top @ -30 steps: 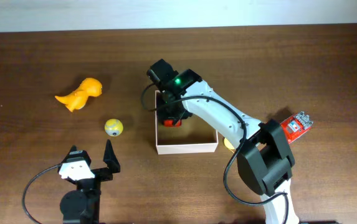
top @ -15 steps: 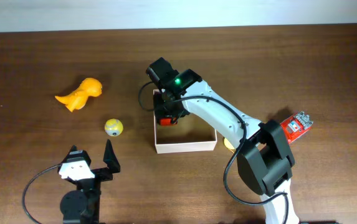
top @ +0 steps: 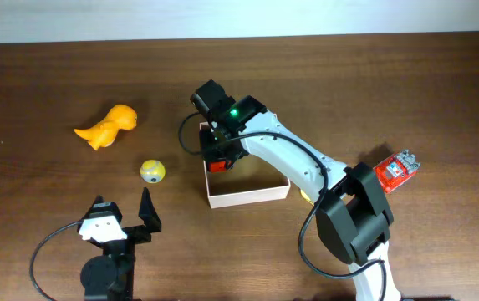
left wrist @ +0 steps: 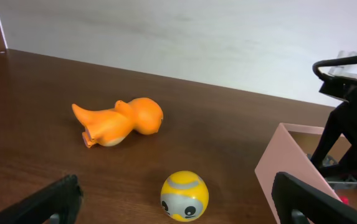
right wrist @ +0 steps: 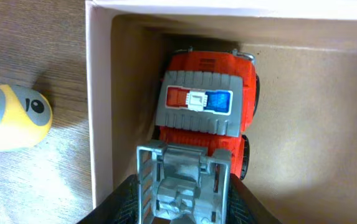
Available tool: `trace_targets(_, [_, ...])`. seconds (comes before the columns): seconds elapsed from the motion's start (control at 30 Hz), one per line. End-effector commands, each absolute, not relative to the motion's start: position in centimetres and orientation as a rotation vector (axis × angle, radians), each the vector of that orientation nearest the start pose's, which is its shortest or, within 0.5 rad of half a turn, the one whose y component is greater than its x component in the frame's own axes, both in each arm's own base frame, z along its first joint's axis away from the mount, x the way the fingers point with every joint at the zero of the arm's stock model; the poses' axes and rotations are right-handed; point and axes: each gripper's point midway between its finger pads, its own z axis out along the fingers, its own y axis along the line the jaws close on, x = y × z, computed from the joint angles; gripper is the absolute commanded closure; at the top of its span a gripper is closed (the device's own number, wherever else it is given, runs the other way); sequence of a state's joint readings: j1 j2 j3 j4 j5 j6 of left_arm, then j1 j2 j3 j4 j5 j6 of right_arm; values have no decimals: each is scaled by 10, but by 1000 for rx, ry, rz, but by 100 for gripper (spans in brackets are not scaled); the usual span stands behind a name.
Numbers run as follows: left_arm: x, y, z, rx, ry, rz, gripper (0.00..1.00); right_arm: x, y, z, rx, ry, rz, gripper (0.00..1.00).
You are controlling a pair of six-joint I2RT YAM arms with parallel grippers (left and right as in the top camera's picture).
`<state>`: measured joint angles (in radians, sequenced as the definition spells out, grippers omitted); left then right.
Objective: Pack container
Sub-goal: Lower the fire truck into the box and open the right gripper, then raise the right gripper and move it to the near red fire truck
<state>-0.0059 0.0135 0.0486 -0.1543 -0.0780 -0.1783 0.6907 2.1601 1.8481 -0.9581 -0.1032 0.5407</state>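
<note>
The container (top: 247,197), a shallow white-walled box with a tan inside, sits mid-table. My right gripper (top: 220,155) reaches into its left side and is shut on a red toy fire truck (top: 221,165). In the right wrist view the fingers (right wrist: 184,200) clamp the truck's grey ladder end, and the truck (right wrist: 206,102) lies against the container's left wall (right wrist: 100,112). My left gripper (top: 122,216) is open and empty near the front left. In its wrist view the fingers (left wrist: 178,198) frame a yellow ball (left wrist: 184,196), which lies well ahead of them.
The yellow ball (top: 152,171) lies just left of the container and shows in the right wrist view (right wrist: 10,118). An orange dinosaur toy (top: 107,126) lies at the far left (left wrist: 119,121). A red toy (top: 396,169) sits at the right. Something yellow (top: 306,196) peeks out under the right arm.
My right gripper has shifted left with the red truck, and the container has slid a little to the left with it. The left arm has not moved.
</note>
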Motion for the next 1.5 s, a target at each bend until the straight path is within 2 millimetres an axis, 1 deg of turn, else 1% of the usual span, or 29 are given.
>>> trace_targets(0.0, [242, 13, 156, -191, 1674, -60, 1, 364, 332, 77, -305, 2915, 389, 61])
trace_targets(0.03, [242, 13, 156, -191, 1673, -60, 1, 365, 332, 77, -304, 2913, 390, 55])
trace_targets(0.1, [242, 13, 156, -192, 1673, -61, 1, 366, 332, 77, -305, 2907, 388, 44])
trace_targets(0.27, [242, 13, 156, -191, 1673, -60, 1, 367, 331, 77, -307, 2903, 378, 36])
trace_targets(0.33, [242, 13, 156, -191, 1674, -60, 1, 367, 331, 77, -311, 2902, 376, 34])
trace_targets(0.5, [242, 13, 156, -191, 1673, -60, 1, 370, 328, 77, -316, 2891, 346, 34])
trace_targets(0.57, [242, 13, 156, -191, 1674, -60, 1, 376, 323, 77, -300, 2876, 314, 34])
trace_targets(0.67, [242, 13, 156, -191, 1674, -60, 1, 383, 317, 79, -271, 2870, 317, 34])
trace_targets(0.8, [242, 13, 156, -191, 1673, -60, 1, 399, 302, 85, -222, 2854, 320, 34])
trace_targets(0.97, [242, 13, 156, -191, 1673, -60, 1, 424, 284, 107, -171, 2805, 337, 34])
trace_targets(1.07, [242, 13, 156, -192, 1674, -60, 1, 440, 271, 128, -150, 2765, 342, 34])
trace_targets(1.17, [242, 13, 156, -191, 1674, -60, 1, 455, 256, 154, -158, 2720, 339, 34])
trace_targets(1.3, [242, 13, 156, -191, 1674, -60, 1, 465, 240, 182, -172, 2682, 320, 34])
trace_targets(1.33, [242, 13, 156, -191, 1673, -60, 1, 467, 230, 189, -150, 2685, 296, 33])
trace_targets(1.4, [242, 13, 156, -191, 1674, -60, 1, 467, 209, 193, -82, 2706, 234, 34])
trace_targets(1.47, [242, 13, 156, -191, 1673, -60, 1, 463, 176, 194, 61, 2748, 126, 34])
